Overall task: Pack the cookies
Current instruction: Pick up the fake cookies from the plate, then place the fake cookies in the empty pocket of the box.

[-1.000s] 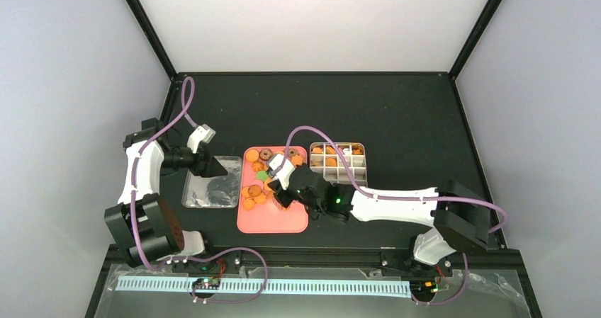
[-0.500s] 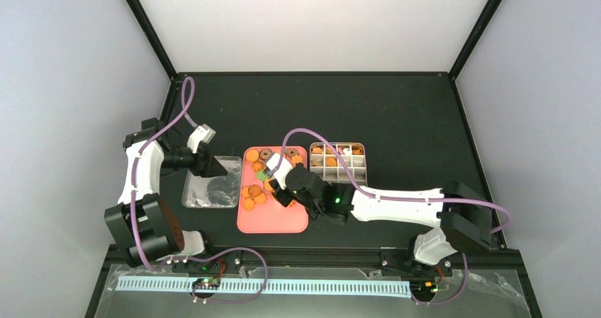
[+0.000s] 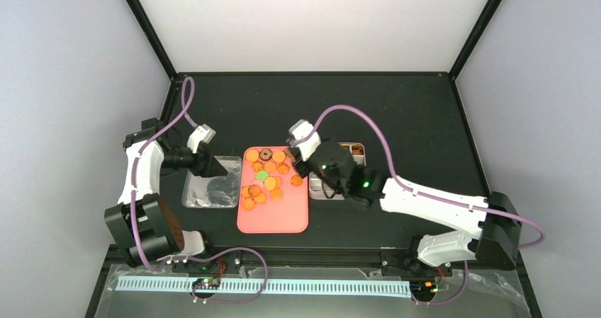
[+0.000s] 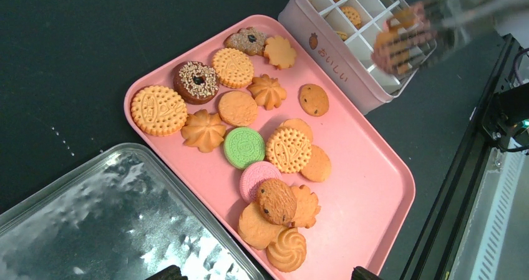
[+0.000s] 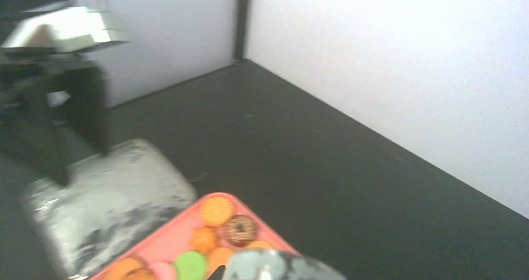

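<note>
Most cookies (image 4: 288,149) lie on the pink tray (image 4: 368,186) midway along the table's (image 3: 411,112) near edge, and a few sit in the white tin (image 4: 324,43) beside it. The left gripper (image 3: 211,165) hangs over the silver tray (image 4: 93,217), jaws released. The right gripper (image 4: 396,33) is a blur above the tin, so I cannot tell how its jaws stand.

The left arm (image 3: 138,171) and right arm (image 3: 434,202) share one build: smooth white shells on the long links and round black housings at the joints. A thin purple left cable (image 3: 188,79) runs along one, a purple right cable (image 3: 345,108) along the other. A green light (image 3: 366,184) glows on the right arm's black forearm. A white block (image 3: 201,136) caps the left wrist, and the left gripper (image 3: 211,166) has black fingers
</note>
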`<move>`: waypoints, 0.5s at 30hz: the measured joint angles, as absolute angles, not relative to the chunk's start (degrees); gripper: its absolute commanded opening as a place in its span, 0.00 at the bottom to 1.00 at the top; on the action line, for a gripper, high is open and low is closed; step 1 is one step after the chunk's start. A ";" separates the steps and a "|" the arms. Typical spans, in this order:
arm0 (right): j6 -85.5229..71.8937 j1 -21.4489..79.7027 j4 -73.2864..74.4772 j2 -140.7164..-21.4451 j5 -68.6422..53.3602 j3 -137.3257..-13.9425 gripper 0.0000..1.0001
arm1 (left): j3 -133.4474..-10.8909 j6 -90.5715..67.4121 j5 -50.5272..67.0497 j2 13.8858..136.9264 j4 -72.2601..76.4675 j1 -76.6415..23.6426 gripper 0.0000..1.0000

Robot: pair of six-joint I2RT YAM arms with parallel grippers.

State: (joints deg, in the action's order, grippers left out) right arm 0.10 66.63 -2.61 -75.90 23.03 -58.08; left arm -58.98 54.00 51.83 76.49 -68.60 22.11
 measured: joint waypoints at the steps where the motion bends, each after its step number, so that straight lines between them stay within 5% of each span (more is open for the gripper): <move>1: 0.23 65.08 -2.24 -75.09 23.20 -57.76 0.01 | -58.98 54.02 51.83 76.49 -68.62 22.11 0.71; 15: -0.56 47.48 0.62 -64.36 24.99 -47.40 0.06 | -58.98 54.28 51.96 76.49 -68.84 22.11 0.71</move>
